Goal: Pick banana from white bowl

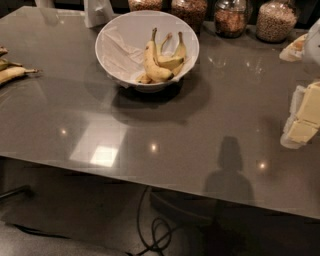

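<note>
The banana [151,60], long, curved and yellow with a thin brownish stem pointing up, lies in the middle of the white bowl [112,30]. Shorter, paler bananas [175,57] lie beside it on its right. The bowl is lined with crumpled white paper [120,52] and stands at the back centre of the grey table [150,125]. My gripper [298,125], with pale yellow pads, is at the right edge of the view, above the table, far to the right of and nearer than the bowl. It is open and empty.
Dull brownish bananas [12,72] lie at the table's left edge. Glass jars of grains [232,17] line the back edge behind the bowl. A white object [97,12] stands at the back left of the bowl. Cables [155,232] lie on the floor below the front edge.
</note>
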### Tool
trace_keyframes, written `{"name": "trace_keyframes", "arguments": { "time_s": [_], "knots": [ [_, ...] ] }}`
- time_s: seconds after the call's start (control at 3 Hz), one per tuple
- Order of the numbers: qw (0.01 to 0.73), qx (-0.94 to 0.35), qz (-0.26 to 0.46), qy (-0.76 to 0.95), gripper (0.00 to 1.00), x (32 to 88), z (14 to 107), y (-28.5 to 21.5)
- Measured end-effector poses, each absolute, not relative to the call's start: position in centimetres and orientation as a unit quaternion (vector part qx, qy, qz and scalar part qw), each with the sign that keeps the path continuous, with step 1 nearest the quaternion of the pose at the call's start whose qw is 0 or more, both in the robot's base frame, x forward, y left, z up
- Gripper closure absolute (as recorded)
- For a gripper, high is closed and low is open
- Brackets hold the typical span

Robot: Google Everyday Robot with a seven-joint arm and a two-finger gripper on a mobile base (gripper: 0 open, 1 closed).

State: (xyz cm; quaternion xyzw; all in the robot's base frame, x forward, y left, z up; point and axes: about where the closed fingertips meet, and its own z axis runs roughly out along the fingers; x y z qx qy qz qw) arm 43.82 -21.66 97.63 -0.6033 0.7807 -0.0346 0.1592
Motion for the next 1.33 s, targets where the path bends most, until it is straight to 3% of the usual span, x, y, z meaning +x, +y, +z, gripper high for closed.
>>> {"name": "trace_keyframes", "arguments": {
  "time_s": [0.33,1.33],
  "knots": [
    [0.160,-0.603,-0.034,0.781,0.00,43.8,97.6,-21.6],
    [0.282,-0.556,0.114,0.773,0.00,54.8,98.0,-11.6]
  ]
}}
